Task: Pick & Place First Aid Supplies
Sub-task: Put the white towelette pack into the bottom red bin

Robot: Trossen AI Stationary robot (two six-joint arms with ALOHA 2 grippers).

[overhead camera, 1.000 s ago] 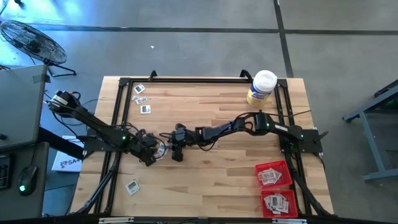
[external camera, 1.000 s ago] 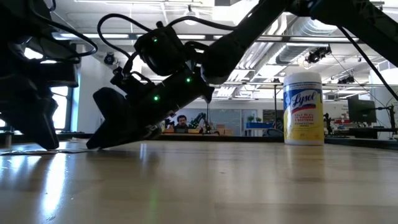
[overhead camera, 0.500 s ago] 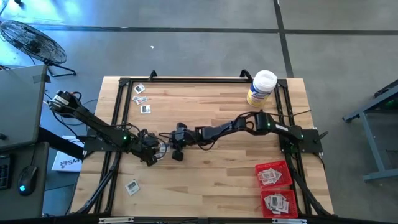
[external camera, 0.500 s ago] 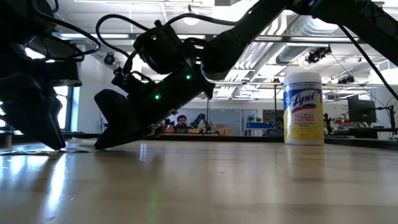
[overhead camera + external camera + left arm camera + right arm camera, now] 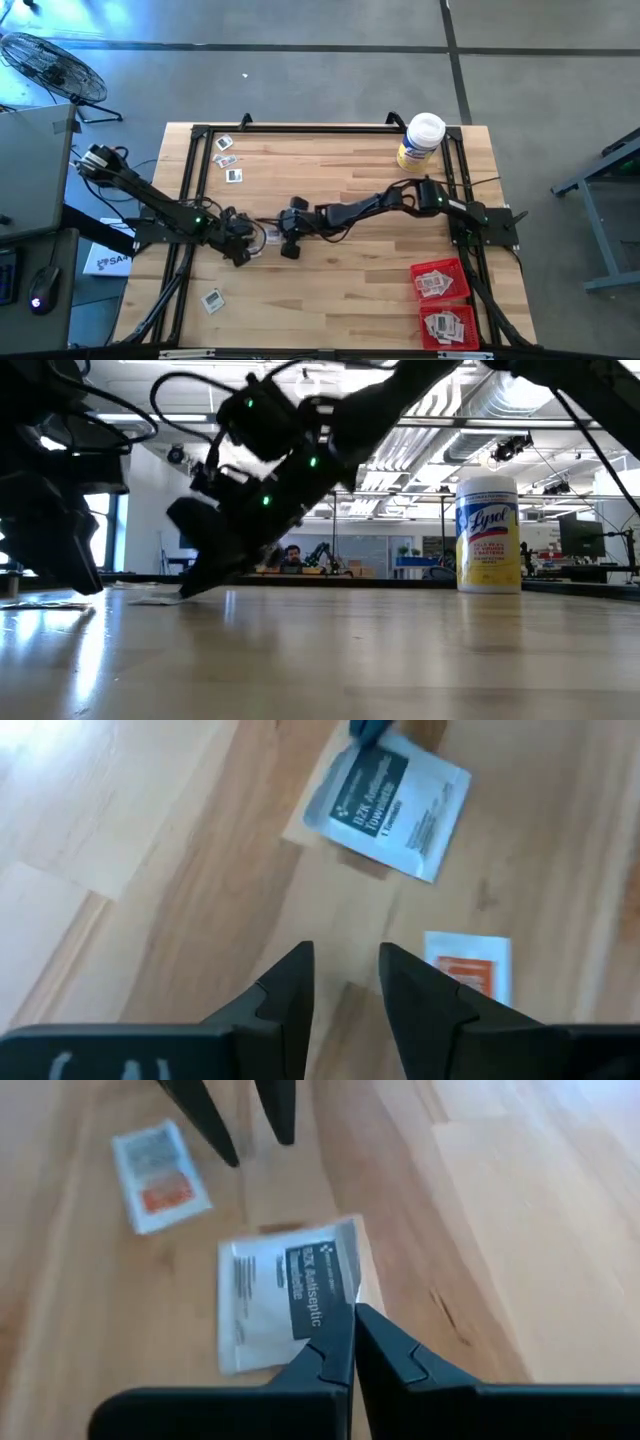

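A white-grey packet with a dark label [image 5: 285,1300] is near the table's middle left, also seen in the left wrist view [image 5: 390,800]. My right gripper [image 5: 352,1342] reaches in from the right and is shut on it [image 5: 272,235]. A smaller packet with an orange mark [image 5: 468,970] lies flat on the wood beside it. My left gripper [image 5: 345,982] hovers open just above the table beside the orange packet, with nothing between its fingers [image 5: 250,247]. My right gripper pinches the labelled packet's near edge [image 5: 325,1338] between its two fingers, which slant down from the table's right side. The fingers hide the exact spot. That edge is raised and casts a shadow on the wood; whether the far end is clear of the table, I cannot tell.
Three loose packets [image 5: 228,160] lie at the far left and one [image 5: 212,299] at the near left. Two red trays [image 5: 440,281] [image 5: 448,323] holding packets stand at the near right. A yellow white-lidded jar [image 5: 420,142] stands at the far right corner.
My right gripper has shut on the labelled packet, risen a little, tipped more steeply down and drawn back toward the table's right edge. The packet's gripped edge has come up with it.
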